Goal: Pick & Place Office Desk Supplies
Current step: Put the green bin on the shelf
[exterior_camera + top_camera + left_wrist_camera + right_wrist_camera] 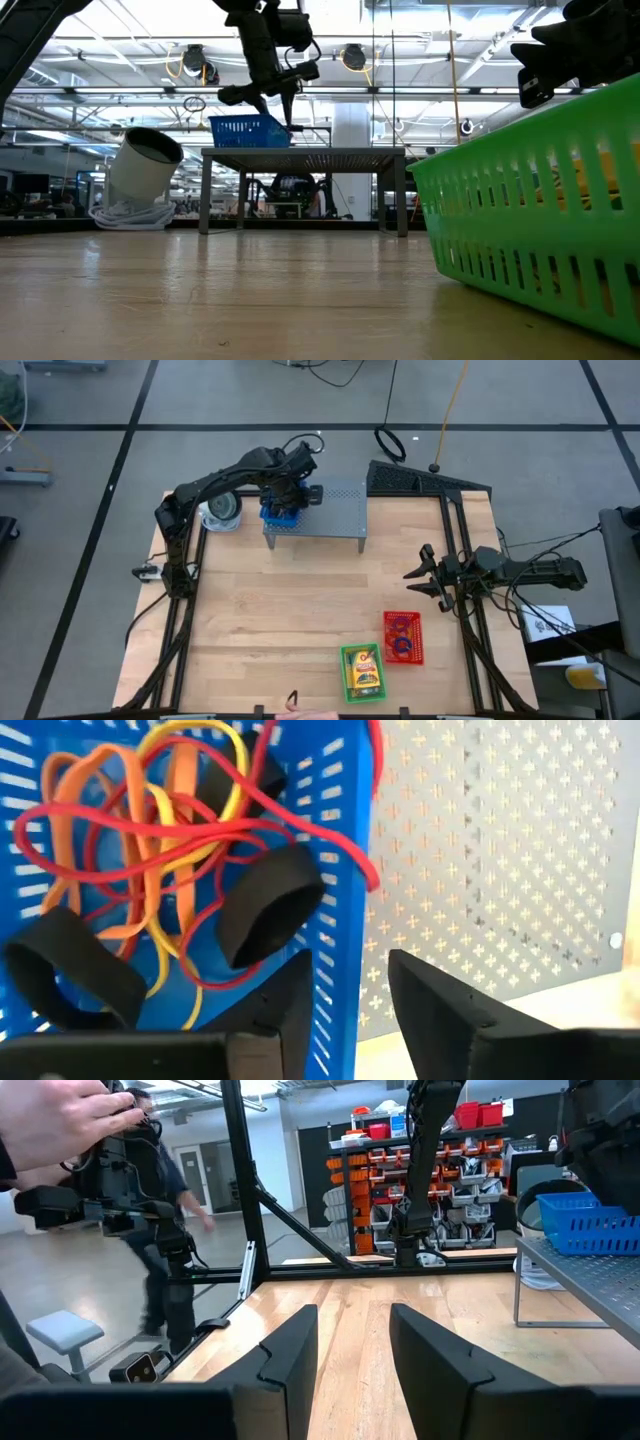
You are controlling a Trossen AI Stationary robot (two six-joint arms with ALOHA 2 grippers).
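On the wooden bench point(280, 610) we see the left gripper point(345, 1000), fingers parted, straddling the blue basket point(281, 510) of rubber bands point(150, 830) on the shelf point(335, 510). The right gripper point(350, 1345) waits open (green point(362, 672) and red baskets point(403, 637) apparently sorted).

Grey floor point(80, 480) crossed by dark tape lines, surrounding a pale wooden tabletop point(290, 610). Black and yellow cables point(455, 400) trailing across the floor toward 12 o'clock. Overhead, a white ceiling with trusses and round lamps point(352, 57). Shelving with orange and red bins point(440, 1150) against the far wall at about 1 o'clock. A person point(165, 1210) standing on the polished floor at 9 o'clock.
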